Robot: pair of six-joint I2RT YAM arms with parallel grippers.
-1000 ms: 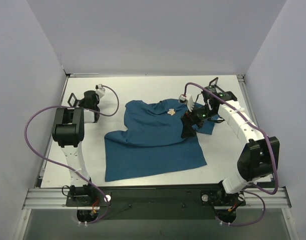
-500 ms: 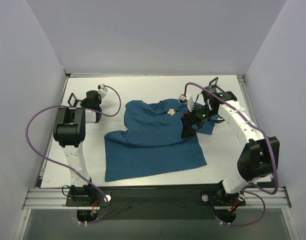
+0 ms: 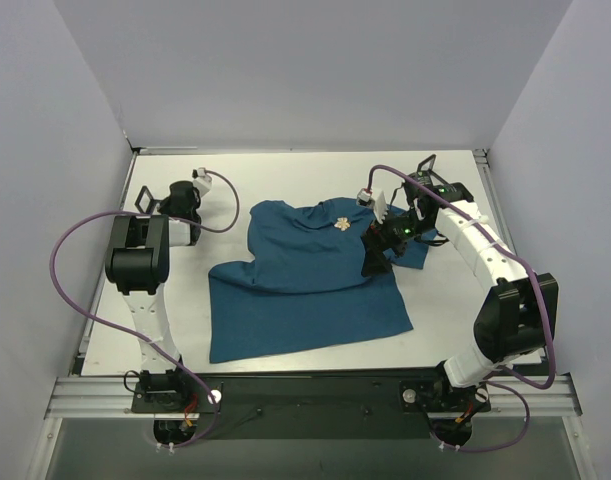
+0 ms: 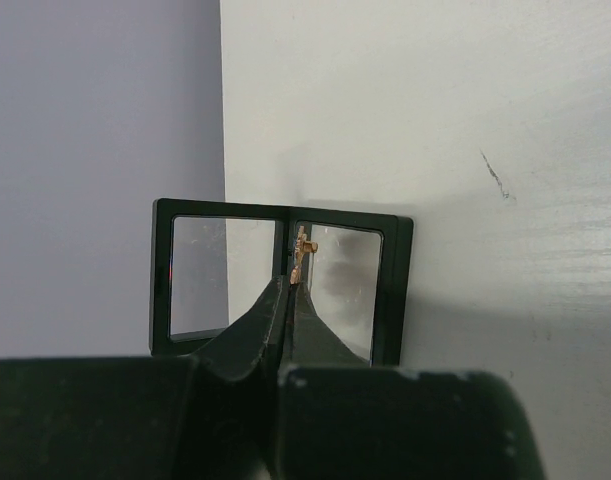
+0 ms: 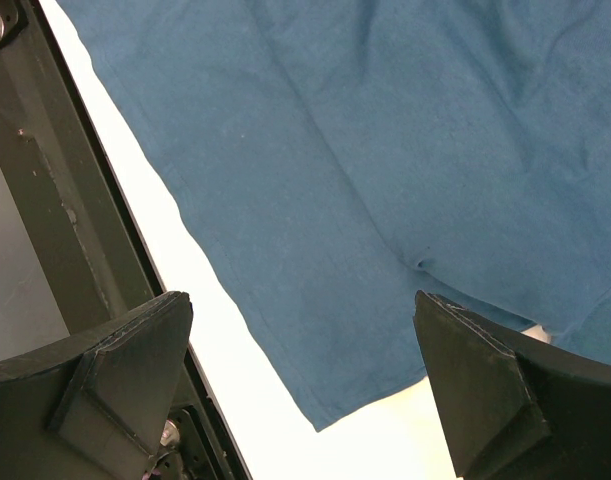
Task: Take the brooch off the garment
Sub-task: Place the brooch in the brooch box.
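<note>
The brooch, a tiny gold-orange ornament, is pinched in the tips of my left gripper, which is shut on it. It hangs just over a black square frame on the white table. In the top view my left gripper is at the far left, beside that frame and away from the garment. The garment, a dark teal-blue T-shirt, lies crumpled mid-table with a small pale logo. My right gripper is open and empty over the shirt's right part; the shirt's hem shows below it.
A second black frame stands at the back right behind the right arm. White walls close in the table on three sides. A dark rail runs along the table's edge in the right wrist view. Purple cables loop from both arms.
The left wrist shifted a little to the right and back again. The right arm and the shirt have not moved.
</note>
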